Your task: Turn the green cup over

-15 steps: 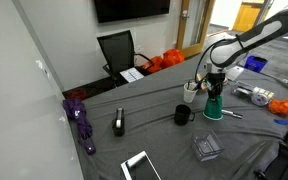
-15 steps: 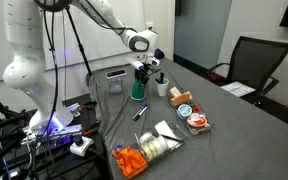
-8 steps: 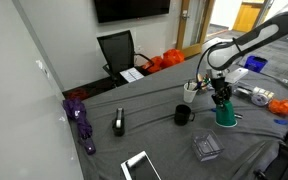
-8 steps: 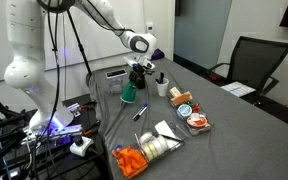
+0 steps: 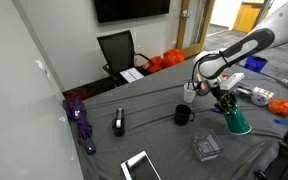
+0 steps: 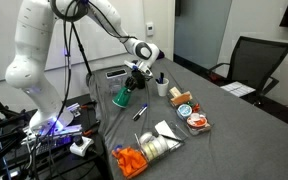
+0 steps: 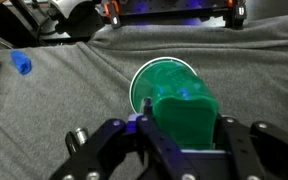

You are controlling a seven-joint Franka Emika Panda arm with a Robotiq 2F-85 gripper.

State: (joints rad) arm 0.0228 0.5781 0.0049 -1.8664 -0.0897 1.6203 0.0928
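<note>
Grey-clothed table (image 5: 154,138) — black mug (image 5: 182,116), purple umbrella (image 5: 81,120), tablet (image 5: 141,166), clear box (image 5: 206,148)

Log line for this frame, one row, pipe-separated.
gripper: shut on green cup | cup: tilted, mouth angled toward table | black mug: apart from cup

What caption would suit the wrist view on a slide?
Gripper holding the green cup, tilted, over the grey tablecloth.
</note>
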